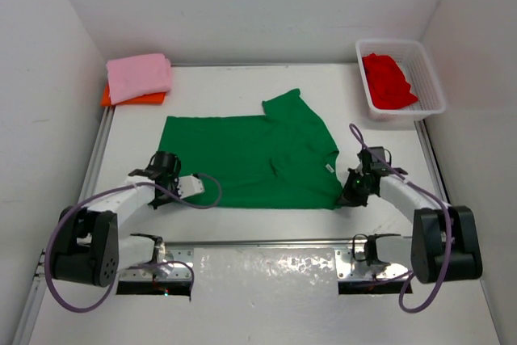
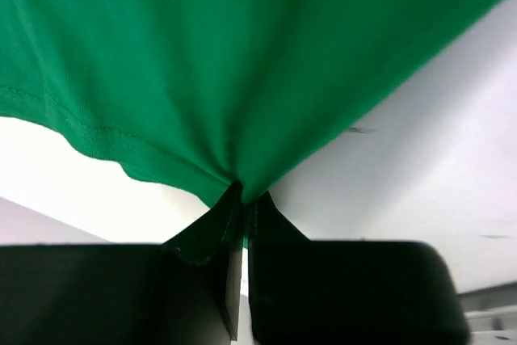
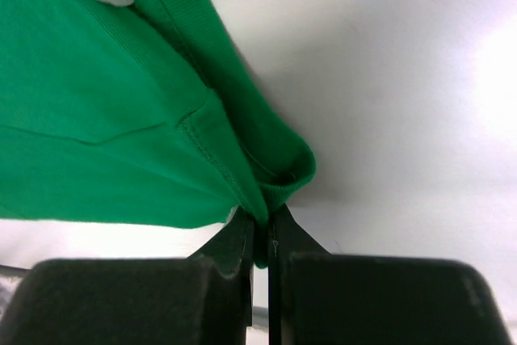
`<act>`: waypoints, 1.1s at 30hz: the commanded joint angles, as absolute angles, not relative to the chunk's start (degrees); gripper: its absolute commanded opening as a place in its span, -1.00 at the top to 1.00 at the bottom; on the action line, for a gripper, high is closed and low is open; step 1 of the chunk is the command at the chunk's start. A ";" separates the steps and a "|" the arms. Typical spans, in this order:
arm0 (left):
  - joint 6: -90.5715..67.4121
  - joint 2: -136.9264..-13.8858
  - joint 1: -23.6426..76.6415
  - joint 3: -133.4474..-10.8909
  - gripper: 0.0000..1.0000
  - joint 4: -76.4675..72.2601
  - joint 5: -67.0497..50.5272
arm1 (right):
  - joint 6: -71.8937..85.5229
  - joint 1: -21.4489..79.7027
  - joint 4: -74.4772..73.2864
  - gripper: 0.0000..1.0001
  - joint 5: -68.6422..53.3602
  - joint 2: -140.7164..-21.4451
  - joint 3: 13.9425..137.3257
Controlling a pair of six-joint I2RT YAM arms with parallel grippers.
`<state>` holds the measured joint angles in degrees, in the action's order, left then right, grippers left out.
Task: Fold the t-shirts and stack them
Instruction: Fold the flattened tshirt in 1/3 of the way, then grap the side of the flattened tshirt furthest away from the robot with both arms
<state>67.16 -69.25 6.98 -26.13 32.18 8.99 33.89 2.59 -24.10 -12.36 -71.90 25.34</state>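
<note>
A green t-shirt (image 1: 258,159) lies spread on the white table, one sleeve pointing to the back. My left gripper (image 1: 192,186) is shut on its near left hem corner; the left wrist view shows the green fabric (image 2: 242,78) bunched between the closed black fingers (image 2: 202,240). My right gripper (image 1: 349,197) is shut on the near right corner by the collar, with the ribbed green edge (image 3: 275,175) pinched between its fingers (image 3: 234,240). A folded pink t-shirt (image 1: 139,76) rests on an orange t-shirt (image 1: 129,99) at the back left. A red t-shirt (image 1: 389,80) lies crumpled in the basket.
A white plastic mesh basket (image 1: 431,86) stands at the back right. White walls close in the table on the left, back and right. A metal rail (image 1: 266,241) runs along the near edge between the arm bases.
</note>
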 commanded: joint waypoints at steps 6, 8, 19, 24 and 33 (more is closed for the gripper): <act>65.74 -58.98 6.50 -25.05 1.00 44.82 7.03 | 34.63 0.97 -34.35 1.00 -8.00 -61.18 21.01; 65.83 -58.10 6.59 -25.22 1.00 45.61 7.47 | 35.33 0.97 -35.50 1.00 -7.56 -58.81 20.13; 67.59 -59.41 6.68 -27.58 -0.99 43.69 19.59 | 28.05 0.97 -42.54 -0.50 -4.57 -59.67 41.34; 58.21 -70.10 4.05 -51.28 -0.99 42.79 7.70 | 25.23 2.72 -36.66 0.03 -11.16 -73.33 58.16; 30.07 -108.16 -8.61 -94.12 0.33 51.96 -16.34 | 28.64 5.98 -35.17 0.20 -12.65 -114.66 105.14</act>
<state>42.83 -101.12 -5.89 -89.80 46.63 -6.72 26.46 5.80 -35.83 -10.50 -105.86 94.45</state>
